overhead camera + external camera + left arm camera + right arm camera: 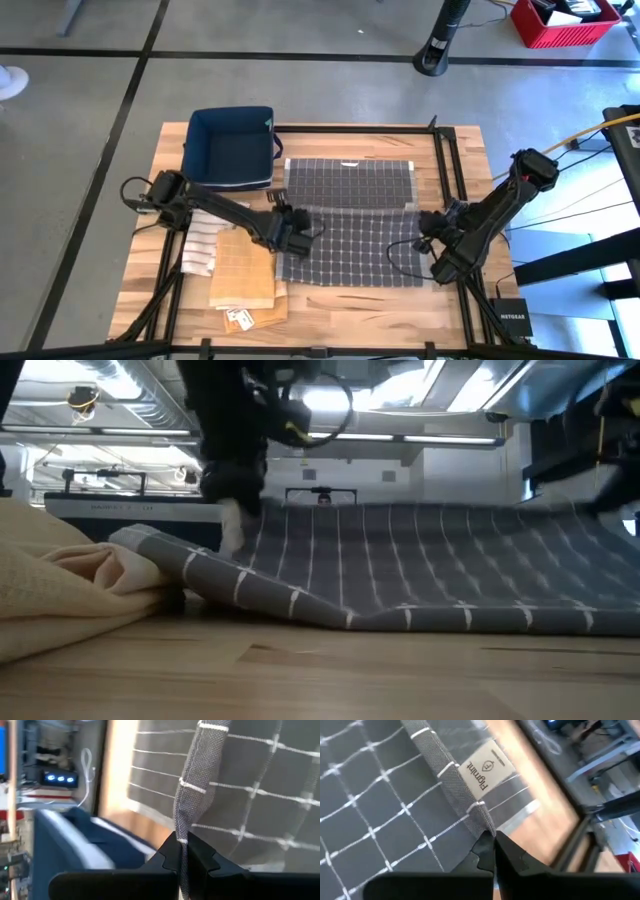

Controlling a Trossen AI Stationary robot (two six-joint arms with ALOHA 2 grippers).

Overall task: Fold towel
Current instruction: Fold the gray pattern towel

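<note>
Grippers left and right each pinch my grey towel edge, mid-fold; next I'd carry both corners evenly across.

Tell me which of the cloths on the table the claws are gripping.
The grey grid-patterned towel: left claw and right claw each pinch an edge. The striped cloth and tan cloth lie untouched.

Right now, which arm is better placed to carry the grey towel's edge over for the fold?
Neither alone. The left gripper and right gripper each pinch an edge of the grey towel, jaws shut, so likely both move together.
</note>
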